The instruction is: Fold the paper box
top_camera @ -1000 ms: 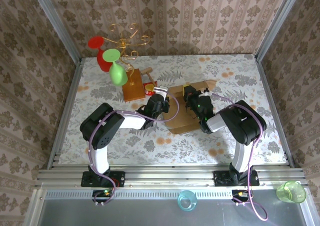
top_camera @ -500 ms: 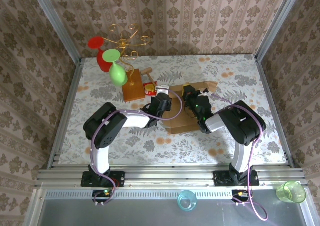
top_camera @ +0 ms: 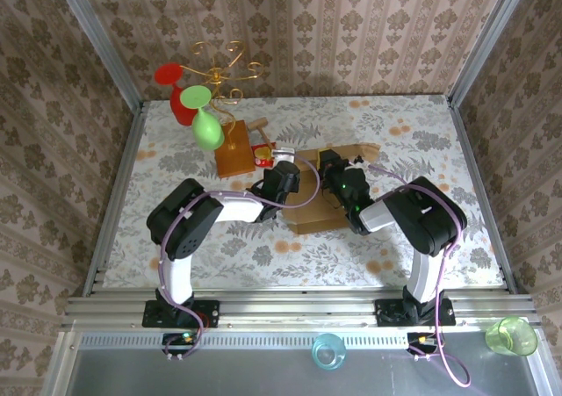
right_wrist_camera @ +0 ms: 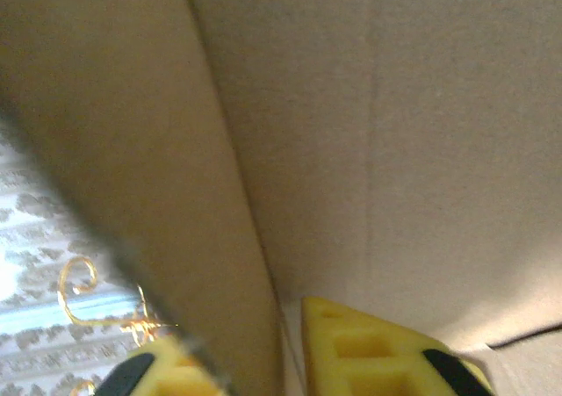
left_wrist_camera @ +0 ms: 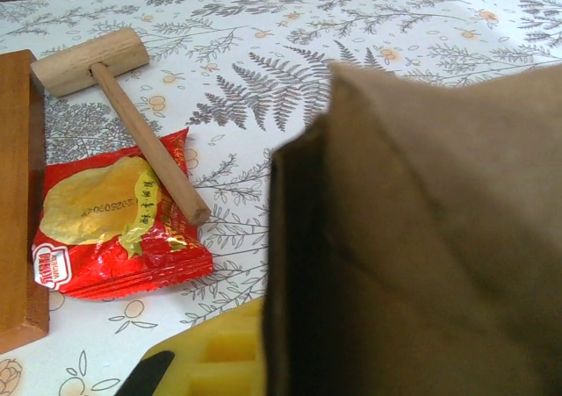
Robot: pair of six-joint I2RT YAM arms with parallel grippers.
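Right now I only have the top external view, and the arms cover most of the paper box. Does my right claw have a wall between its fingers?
Observer: Yes. In the right wrist view, a cardboard wall of the paper box runs between the two yellow fingers of the right claw.
Operator: And the left?
Observer: One yellow finger of the left claw lies flat against a cardboard wall, which hides the other finger.
Operator: Anything close beside it?
Observer: A wooden mallet lies left of that wall, its handle tip resting on a red snack packet.
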